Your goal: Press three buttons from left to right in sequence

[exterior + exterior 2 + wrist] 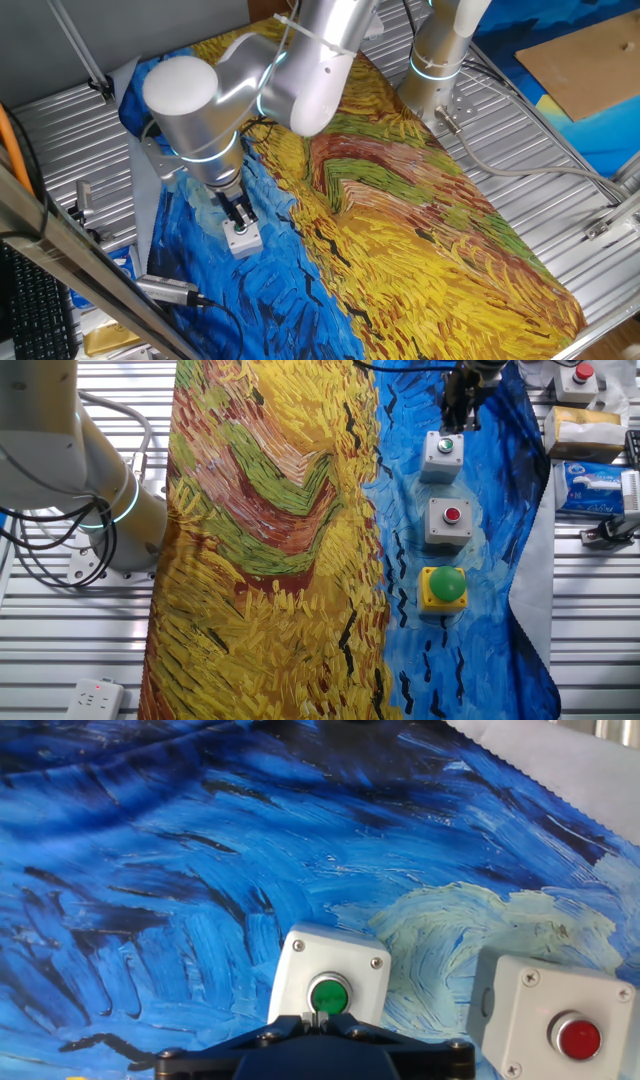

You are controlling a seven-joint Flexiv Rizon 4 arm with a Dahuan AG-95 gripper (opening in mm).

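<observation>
Three button boxes stand in a row on the blue part of the painted cloth (400,660): a yellow box with a big green cap (444,587), a grey-white box with a red button (451,520), and a grey-white box with a small green button (442,454). My gripper (456,426) hangs right over the small green button box (244,238), fingertips shut together. In the hand view the fingertips (313,1015) sit at the near edge of the small green button (329,993), with the red button box (556,1017) to the right. I cannot tell whether the tips touch it.
Off the cloth's edge lie another red button box (578,380), a yellowish packet (580,428) and a blue-white pack (592,484). The arm's base (105,520) stands on the slatted metal table. A cardboard sheet (590,60) lies at the far side.
</observation>
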